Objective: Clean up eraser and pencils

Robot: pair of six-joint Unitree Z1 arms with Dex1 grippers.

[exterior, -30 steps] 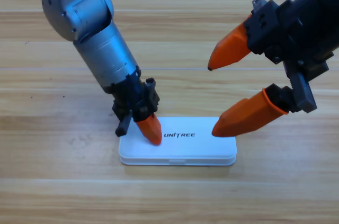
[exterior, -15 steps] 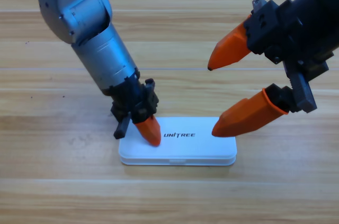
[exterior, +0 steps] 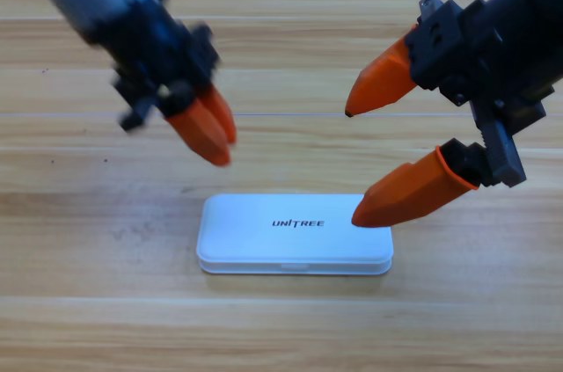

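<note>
The eraser and the pencils are out of view. A white case (exterior: 264, 247) printed UNITREE lies closed and flat on the table at lower centre. My left gripper (exterior: 223, 147) hangs above and to the left of the case, clear of it, with its orange jaws together and nothing held. The right gripper (exterior: 353, 167) waits large at the right with its jaws wide open. Its lower jaw tip sits over the case's right end.
The wooden table (exterior: 106, 319) runs all round the case. The left arm comes down from the top left corner, and the right arm's black body fills the upper right.
My left gripper has lifted off the case's lid and drawn back up and to the left. The right arm has held still, and the case has not shifted.
</note>
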